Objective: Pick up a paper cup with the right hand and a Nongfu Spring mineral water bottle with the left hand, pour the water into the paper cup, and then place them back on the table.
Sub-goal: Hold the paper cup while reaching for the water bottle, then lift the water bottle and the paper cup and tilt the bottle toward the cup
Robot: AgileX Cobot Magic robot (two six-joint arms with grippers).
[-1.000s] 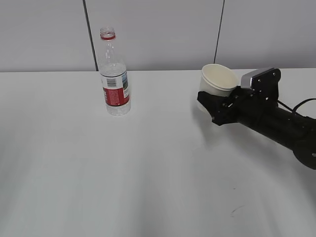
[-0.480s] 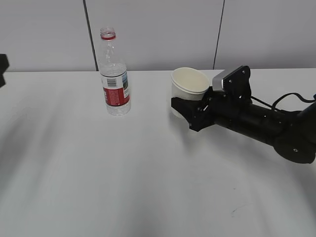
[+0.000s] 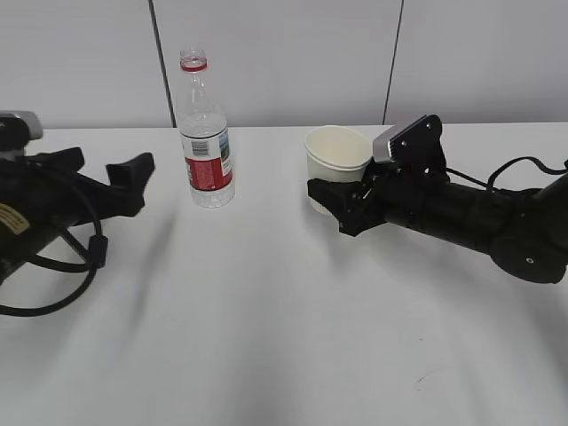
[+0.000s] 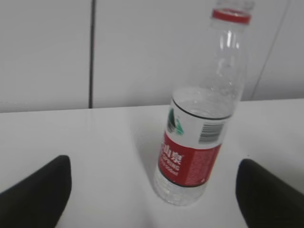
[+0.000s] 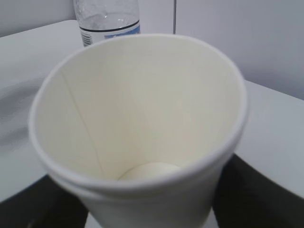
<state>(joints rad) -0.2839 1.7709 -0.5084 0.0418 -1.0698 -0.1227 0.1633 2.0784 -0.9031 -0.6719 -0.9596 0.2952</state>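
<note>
Nongfu Spring mineral water bottle [image 3: 205, 133]: upright on table [image 3: 266, 337], rear-left area, capless, red neck ring, red-and-white label w/ small green picture. Water [image 4: 202, 100] level sits approx. at top edge of label; upper body clear. Not touched by either gripper.

Left hand [image 3: 98, 182]: enters from left edge of ext. view, low over table, pointed toward bottle. Fingers spread wide apart, nothing between them. Near bottle but clear of it; front finger tip [image 3: 133, 169] short of bottle's left side. Left wrist view: bottle [image 4: 202, 109] centred-right between the two dark finger tips [image 4: 40, 190] at bottom corners, well ahead of them. Yellow sticker and loose black cables visible on arm body.

Right hand [image 3: 342, 200]: reaches in from right, clamped on paper cup [image 3: 337, 164] at lower wall. Cup upright, mouth up, held right of bottle w/ clear gap between. Cup base contact w/ table: cannot tell. Grey-silver block at wrist behind cup.

Right wrist view: paper cup [image 5: 142, 128] fills frame, interior dry and bare, rolled rim intact; bottle [image 5: 109, 21] visible beyond rim, top-left. Dark fingers flank cup at lower corners.

Small dark scuff mark [image 3: 424, 380] on table, front-right.
</note>
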